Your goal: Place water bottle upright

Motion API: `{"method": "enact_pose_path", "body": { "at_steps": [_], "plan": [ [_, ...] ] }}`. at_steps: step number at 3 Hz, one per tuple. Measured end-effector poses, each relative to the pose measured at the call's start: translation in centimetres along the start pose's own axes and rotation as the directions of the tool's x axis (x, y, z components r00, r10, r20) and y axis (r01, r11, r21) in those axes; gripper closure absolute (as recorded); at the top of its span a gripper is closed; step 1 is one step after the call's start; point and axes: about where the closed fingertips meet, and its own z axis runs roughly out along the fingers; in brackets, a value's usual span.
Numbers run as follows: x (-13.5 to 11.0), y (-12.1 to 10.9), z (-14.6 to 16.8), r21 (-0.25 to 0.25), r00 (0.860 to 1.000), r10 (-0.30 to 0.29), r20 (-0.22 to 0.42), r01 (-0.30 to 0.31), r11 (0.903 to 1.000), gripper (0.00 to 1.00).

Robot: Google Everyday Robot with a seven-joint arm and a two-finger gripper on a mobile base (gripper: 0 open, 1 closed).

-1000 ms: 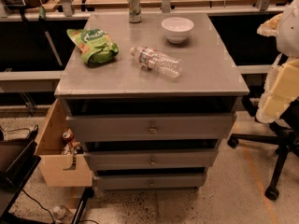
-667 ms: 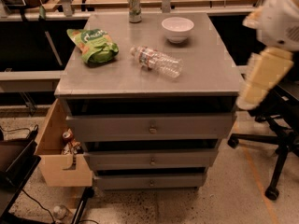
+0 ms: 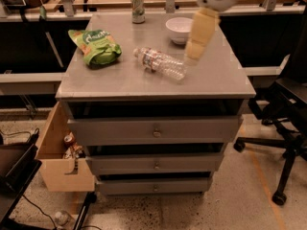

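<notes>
The gripper (image 3: pixel 192 57), the cream-coloured tip of the robot's arm, hangs over the right half of the grey cabinet top (image 3: pixel 120 83); whether it is spread or closed I cannot tell. Just beside its tip, to the left, the clear ribbed plastic water bottle (image 3: pixel 160 63) lies on its side near the middle of the top. Its long axis runs diagonally from back-left to front-right, with the pale label toward the back-left end; which end carries the cap is unclear. Behind the gripper sits a white round bowl (image 3: pixel 177 29). A crumpled green snack bag (image 3: pixel 96 46) lies to the left, and a green-silver soda can (image 3: pixel 137 7) stands upright at the back edge.
</notes>
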Motion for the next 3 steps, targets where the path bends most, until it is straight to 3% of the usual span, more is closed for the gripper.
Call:
{"method": "enact_pose_path", "body": {
  "at_steps": [1,2,3],
  "plan": [
    [-6.1,-3.6,2.2,0.022,0.998,0.058,-0.015,-0.058,0.9981,0.0],
    [-9.8,-5.3,5.0,0.002,0.992,0.124,-0.009,-0.124,0.9923,0.0],
    [-10.4,-5.7,7.6,-0.02,0.979,0.2,-0.038,-0.201,0.9794,0.0]
  ]
}}
